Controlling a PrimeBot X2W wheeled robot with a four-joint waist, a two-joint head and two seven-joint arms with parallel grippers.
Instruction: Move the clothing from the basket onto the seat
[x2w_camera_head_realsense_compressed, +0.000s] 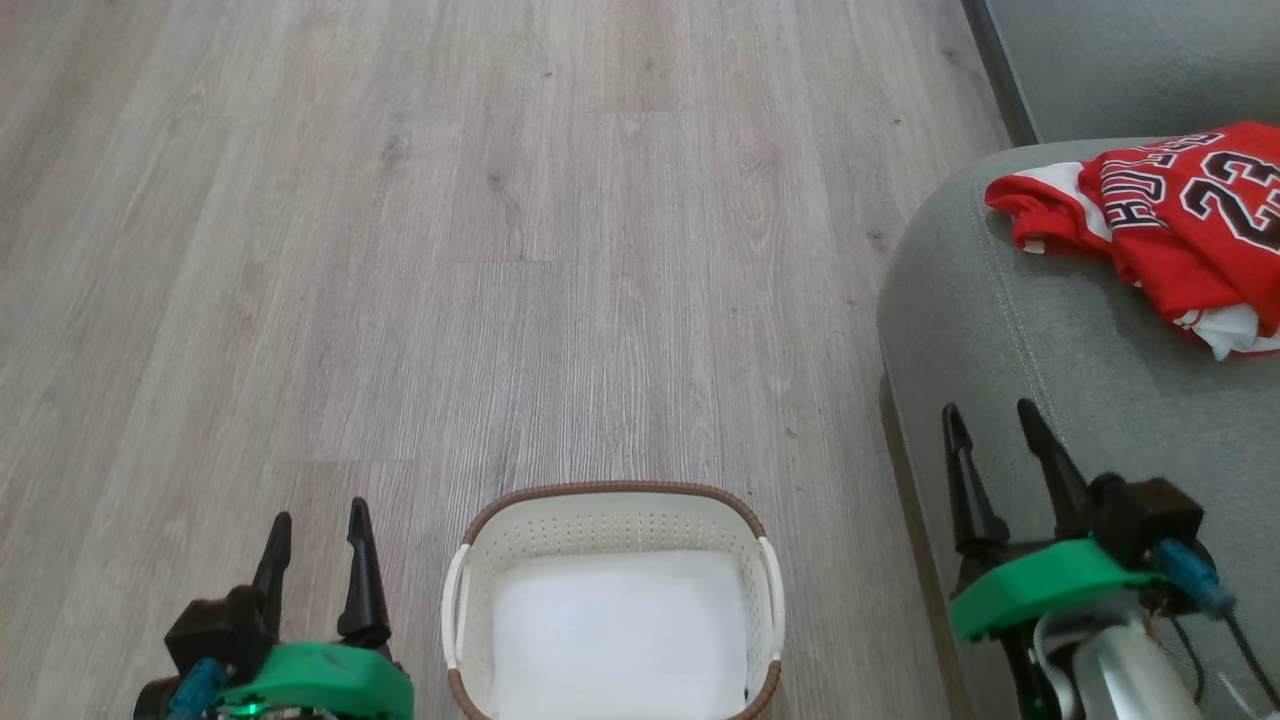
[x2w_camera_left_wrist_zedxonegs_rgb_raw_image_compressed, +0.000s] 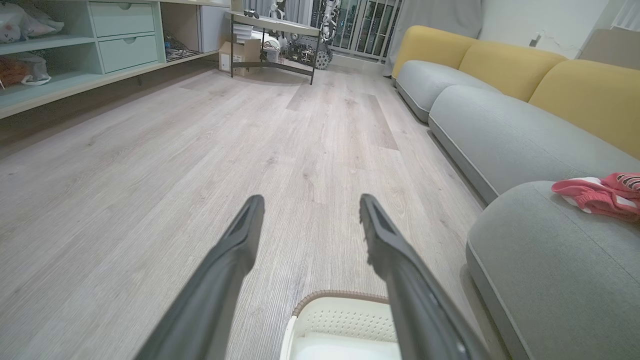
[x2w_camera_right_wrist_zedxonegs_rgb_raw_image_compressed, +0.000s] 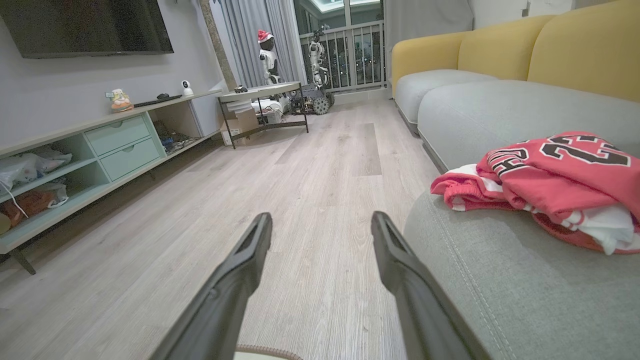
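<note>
You have the pale wood-look floor (x2w_camera_head_realsense_compressed: 400, 250) carrying the white basket (x2w_camera_head_realsense_compressed: 610, 488), and just beside it the grey seat (x2w_camera_head_realsense_compressed: 1000, 330) with the red clothing (x2w_camera_head_realsense_compressed: 1190, 230) lying crumpled on top.

A home living room. A long sofa (x2w_camera_left_wrist_zedxonegs_rgb_raw_image_compressed: 500, 130) with grey seat cushions (x2w_camera_right_wrist_zedxonegs_rgb_raw_image_compressed: 500, 110) and yellow backrests (x2w_camera_right_wrist_zedxonegs_rgb_raw_image_compressed: 590, 50) runs along one side of a pale wood-plank floor (x2w_camera_head_realsense_compressed: 500, 250). Opposite, a flat television (x2w_camera_right_wrist_zedxonegs_rgb_raw_image_compressed: 90, 25) hangs on the wall above a low cabinet (x2w_camera_right_wrist_zedxonegs_rgb_raw_image_compressed: 120, 145) with pale green drawers and open shelves. At the far end, curtains (x2w_camera_right_wrist_zedxonegs_rgb_raw_image_compressed: 255, 40) frame glazing with a balcony railing (x2w_camera_right_wrist_zedxonegs_rgb_raw_image_compressed: 360, 60), near a metal-legged side table (x2w_camera_right_wrist_zedxonegs_rgb_raw_image_compressed: 260, 92). A laundry basket (x2w_camera_head_realsense_compressed: 610, 525) stands on the floor; a red jersey (x2w_camera_right_wrist_zedxonegs_rgb_raw_image_compressed: 550, 175) lies on the sofa
</note>
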